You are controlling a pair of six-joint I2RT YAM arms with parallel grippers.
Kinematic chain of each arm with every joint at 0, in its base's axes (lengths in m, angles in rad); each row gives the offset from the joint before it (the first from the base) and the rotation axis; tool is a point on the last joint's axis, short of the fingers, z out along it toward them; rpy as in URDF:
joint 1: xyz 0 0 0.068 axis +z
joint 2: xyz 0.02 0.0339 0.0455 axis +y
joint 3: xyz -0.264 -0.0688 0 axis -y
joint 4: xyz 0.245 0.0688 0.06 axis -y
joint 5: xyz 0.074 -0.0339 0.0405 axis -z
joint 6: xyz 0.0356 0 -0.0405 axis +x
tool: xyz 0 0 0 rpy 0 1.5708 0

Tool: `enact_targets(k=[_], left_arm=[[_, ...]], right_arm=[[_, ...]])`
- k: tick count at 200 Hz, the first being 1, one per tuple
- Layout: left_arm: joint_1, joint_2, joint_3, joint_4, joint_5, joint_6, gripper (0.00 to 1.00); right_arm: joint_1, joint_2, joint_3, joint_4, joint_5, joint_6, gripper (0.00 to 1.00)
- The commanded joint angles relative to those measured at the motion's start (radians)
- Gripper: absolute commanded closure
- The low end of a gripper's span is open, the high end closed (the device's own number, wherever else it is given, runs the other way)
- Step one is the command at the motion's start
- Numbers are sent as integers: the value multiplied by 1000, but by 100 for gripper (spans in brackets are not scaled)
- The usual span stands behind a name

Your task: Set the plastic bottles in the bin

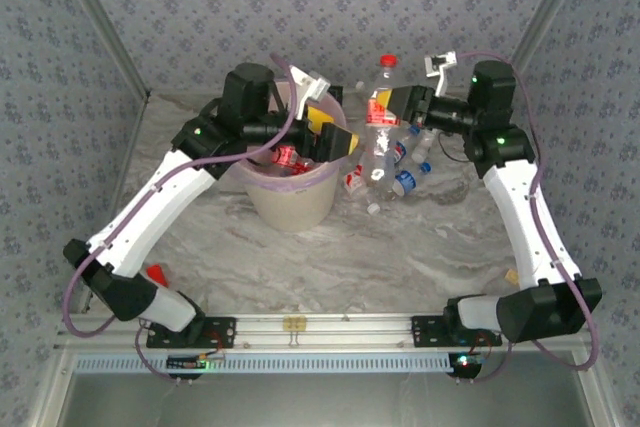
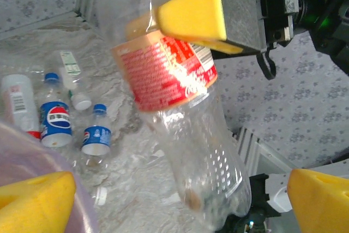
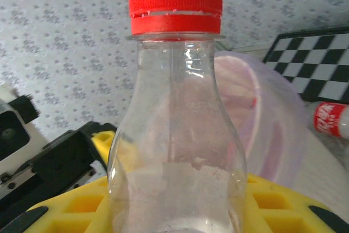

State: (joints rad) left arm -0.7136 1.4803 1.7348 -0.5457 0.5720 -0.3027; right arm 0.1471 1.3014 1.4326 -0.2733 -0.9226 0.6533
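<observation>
We see R gripper (image 1: 398, 105) clamped on red-cap bottle (image 3: 177, 135) just beside bin (image 1: 290, 205); L gripper (image 1: 335, 142) over bin rim, jaws spread wide.

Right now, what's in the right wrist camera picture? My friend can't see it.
A clear plastic bottle with a red cap stands upright, close up, held between the yellow pads of the right gripper. Behind it are the pink-lined bin, a black-and-white checkerboard and patterned wallpaper.

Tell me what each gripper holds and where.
The right gripper clamps the red-capped bottle at its red label; the left gripper is open, empty.
</observation>
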Motion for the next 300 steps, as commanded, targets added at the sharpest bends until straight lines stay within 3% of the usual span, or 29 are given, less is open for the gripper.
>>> enact_targets(k=[1,95,164,175,196,232,256,300], left_arm=[[-7,15,25,84,78,-38,2],[-33,90,52,113,29,-59,1],[-32,97,56,131,3,-53,28],[-32,97,60,122,-1,-50,32],[-32,95,64,109,-15,-43,40],[-28,95,69,94,-29,-35,46],[-20,94,91,63,-36,-16,47],[20,92,172,-29,-57,43,52]], right_arm=[[30,10,24,73,2,44,62],[107,50,74,121,23,73,60],[124,47,67,118,36,71,59],[124,43,65,114,37,68,54],[123,41,67,102,47,60,35],[109,41,78,68,52,44,24],[63,1,77,-14,101,-9,0],[-76,-126,-5,-97,153,-65,0]])
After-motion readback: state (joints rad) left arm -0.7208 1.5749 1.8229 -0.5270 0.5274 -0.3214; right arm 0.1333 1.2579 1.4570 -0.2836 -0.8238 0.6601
